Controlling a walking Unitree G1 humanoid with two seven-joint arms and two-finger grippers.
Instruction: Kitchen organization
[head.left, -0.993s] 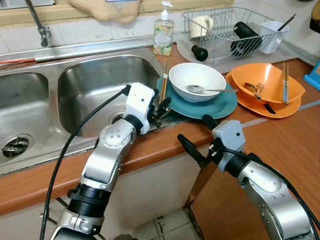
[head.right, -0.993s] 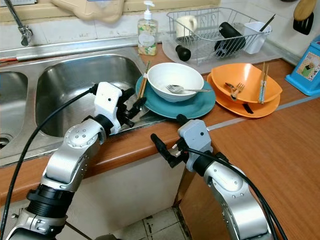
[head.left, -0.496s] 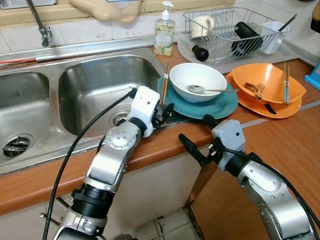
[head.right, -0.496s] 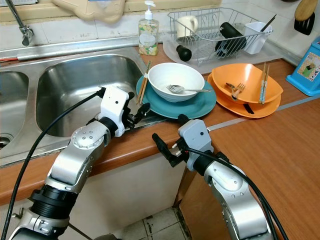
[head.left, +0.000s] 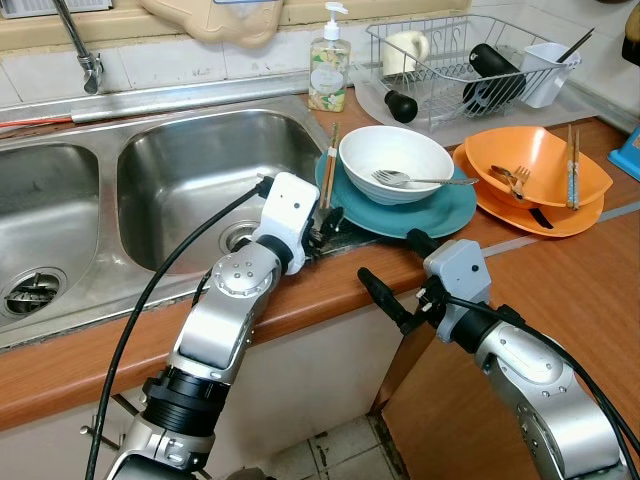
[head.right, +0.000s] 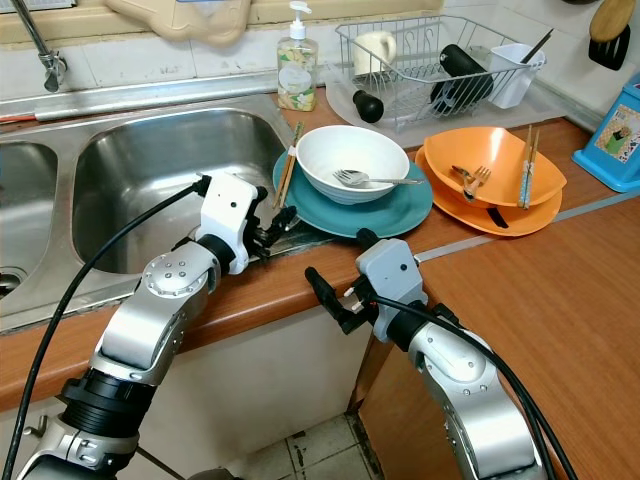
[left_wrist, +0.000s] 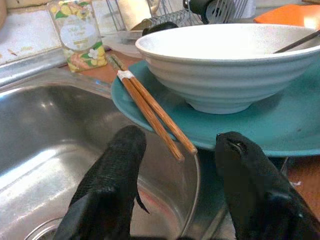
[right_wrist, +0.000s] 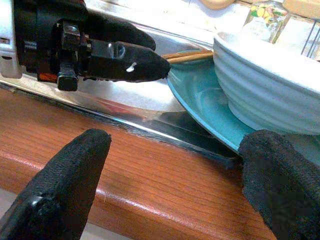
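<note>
Two wooden chopsticks (left_wrist: 152, 116) lie side by side on the sink-side rim of a round teal plate (head.left: 440, 212), their near tips jutting past that rim over the stainless steel sink basin (head.left: 190, 170). The left gripper (left_wrist: 177, 195) sits at the plate's near edge, its black fingers spread wide to either side of the chopstick tips without touching them. On the plate stands a white ribbed bowl (head.left: 395, 160) with a metal fork (head.left: 405, 180) in it. The right gripper (head.left: 385, 270) hovers over the wooden counter edge (right_wrist: 165, 165) just in front of the plate, its fingers also spread apart and holding nothing. Beyond the plate stand a clear soap dispenser bottle (head.left: 328, 68) and a wire dish rack (head.left: 455, 60); beside it rest stacked orange dishes (head.left: 535, 165).
</note>
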